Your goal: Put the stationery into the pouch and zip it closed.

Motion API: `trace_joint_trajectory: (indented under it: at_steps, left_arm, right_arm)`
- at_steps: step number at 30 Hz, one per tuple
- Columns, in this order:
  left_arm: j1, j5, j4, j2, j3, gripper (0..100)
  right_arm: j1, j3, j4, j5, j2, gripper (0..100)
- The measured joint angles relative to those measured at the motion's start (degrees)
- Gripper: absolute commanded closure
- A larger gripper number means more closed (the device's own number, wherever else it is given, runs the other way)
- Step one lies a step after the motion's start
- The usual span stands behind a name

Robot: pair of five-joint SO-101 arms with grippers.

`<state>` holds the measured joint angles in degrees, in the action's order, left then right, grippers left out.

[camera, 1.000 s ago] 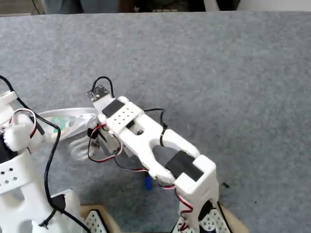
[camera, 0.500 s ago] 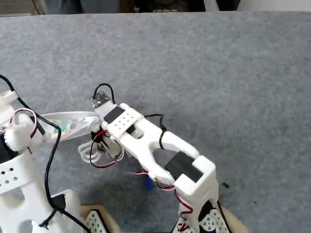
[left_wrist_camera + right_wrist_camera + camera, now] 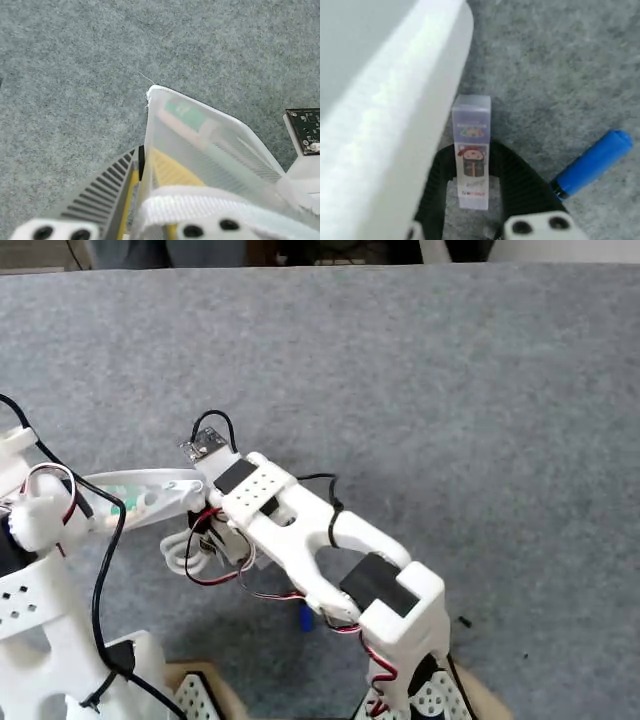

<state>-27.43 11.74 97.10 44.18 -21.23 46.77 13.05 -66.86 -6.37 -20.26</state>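
The pouch (image 3: 140,492) is translucent white with a mesh face. It sits at the left side of the grey tabletop (image 3: 450,390), stretched between the two arms. One end is clamped in the left arm's fingers (image 3: 105,192), which are clenched on it, with a ribbed grey finger pressed against one face close to a white webbing strap (image 3: 200,205). A green item (image 3: 185,112) shows through the pouch wall, and something yellow sits nearer the grip. The pouch's free corner juts out over the tabletop, but I cannot tell whether it touches the surface.

A small box (image 3: 472,150) lies just beside the pouch's thick white edge. It is pale lilac with a printed label and lies lengthwise between the right arm's fingers (image 3: 520,185). These black fingers are closed around it, one on each side, and about half of the box sticks out past their tips. Whether the box touches the pouch cannot be told.

A blue pen (image 3: 592,162) lies flat on the tabletop, near the box and apart from the pouch. In the high view it peeks out from under the right arm's forearm.

A small circuit board (image 3: 203,443) with a black cable sits on the right arm's wrist, just beside the pouch's far end.
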Motion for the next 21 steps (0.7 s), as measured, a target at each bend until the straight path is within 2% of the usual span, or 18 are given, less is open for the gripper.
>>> trace_joint_trajectory:
  at_steps: [7,12,21]
  left_arm:
    - [0.1,0.1,0.0,0.0,0.0,97]
    - [0.2,0.1,0.0,0.0,0.0,97]
    - [9.4,0.1,3.4,-0.9,5.6,97]
  right_arm:
    - [-3.5,0.0,-0.3,0.2,0.1,98.7]
    - [-7.8,-2.9,-5.3,0.2,0.1,98.7]
    - [-14.6,-12.3,-15.9,0.2,0.1,98.7]
